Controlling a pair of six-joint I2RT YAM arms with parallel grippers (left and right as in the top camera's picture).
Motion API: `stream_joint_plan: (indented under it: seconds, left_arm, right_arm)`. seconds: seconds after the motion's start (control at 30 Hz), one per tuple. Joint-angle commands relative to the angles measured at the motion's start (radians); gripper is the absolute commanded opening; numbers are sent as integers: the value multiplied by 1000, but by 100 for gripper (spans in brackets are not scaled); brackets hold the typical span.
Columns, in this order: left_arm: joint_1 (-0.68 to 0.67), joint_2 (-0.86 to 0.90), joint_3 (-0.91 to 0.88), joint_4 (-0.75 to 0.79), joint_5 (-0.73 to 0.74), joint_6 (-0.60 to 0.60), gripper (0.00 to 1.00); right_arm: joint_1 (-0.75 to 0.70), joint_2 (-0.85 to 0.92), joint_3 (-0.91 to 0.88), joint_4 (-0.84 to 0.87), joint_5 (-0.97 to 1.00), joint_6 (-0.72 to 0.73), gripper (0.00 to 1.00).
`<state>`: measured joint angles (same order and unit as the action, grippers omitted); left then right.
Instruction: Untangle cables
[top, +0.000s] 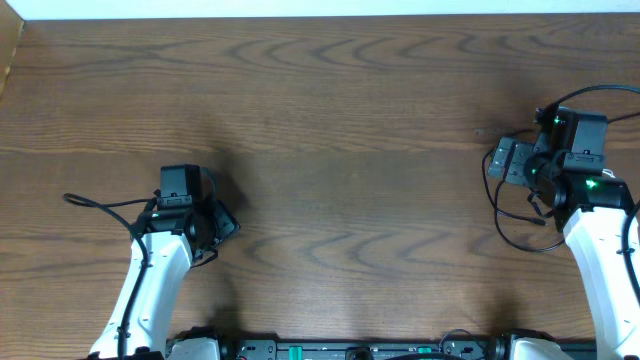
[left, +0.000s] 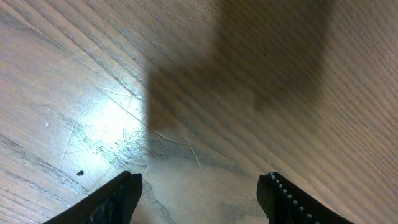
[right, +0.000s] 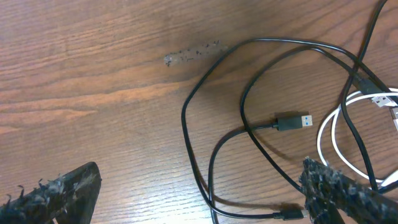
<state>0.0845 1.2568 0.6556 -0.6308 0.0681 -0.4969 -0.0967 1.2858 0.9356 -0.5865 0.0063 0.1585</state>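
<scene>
From overhead, the counter (top: 350, 110) is showing dark wood grain. The left pincer (top: 185, 190) is hanging near the front-left corner and the right pincer (top: 518, 162) toward the right edge. The cables (top: 518, 235) are lying just beside and partly beneath the right arm. Only thin black loops are showing here.

In the left wrist view, the left pincer (left: 199, 193) is standing released. Its dark fingertips (left: 118, 196) are apart, with only scuffed wood and a patch of glare between them.

In the right wrist view, the right pincer (right: 199, 180) is gaping wide and grasping nothing. Its fuzzy black fingertips (right: 62, 193) are sitting at the lower corners. This view is giving what the overhead one hides. The black cords (right: 186, 118) are curling in wide overlapping loops, and some strands are running between the fingertips. One cord is ending in a USB plug (right: 292, 122) with a metal shell and a blue insert. A white cord (right: 326, 134) is coiling at the right side, crossing the black ones.
</scene>
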Motion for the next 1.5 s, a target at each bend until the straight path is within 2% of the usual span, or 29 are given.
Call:
stream_joint_plan:
  seconds: [0.0, 0.23, 0.63, 0.9, 1.13, 1.47]
  left_arm:
    - [5, 7, -10, -2, -16, 5, 66]
    - [5, 7, -10, -2, -16, 5, 66]
    - [5, 7, -10, -2, -16, 5, 66]
    - [5, 7, -10, -2, -16, 5, 66]
    - [5, 7, -10, -2, -16, 5, 66]
    - [5, 7, -10, -2, -16, 5, 66]
  right_arm:
    - [-5, 5, 5, -2, -6, 13, 99]
    - [-5, -35, 5, -5, -6, 13, 99]
    - [-1, -336, 4, -12, -6, 13, 99]
    - [2, -426, 4, -27, -6, 13, 99]
    - [53, -481, 4, -110, -6, 13, 99]
    - [149, -587, 3, -334, -6, 13, 99]
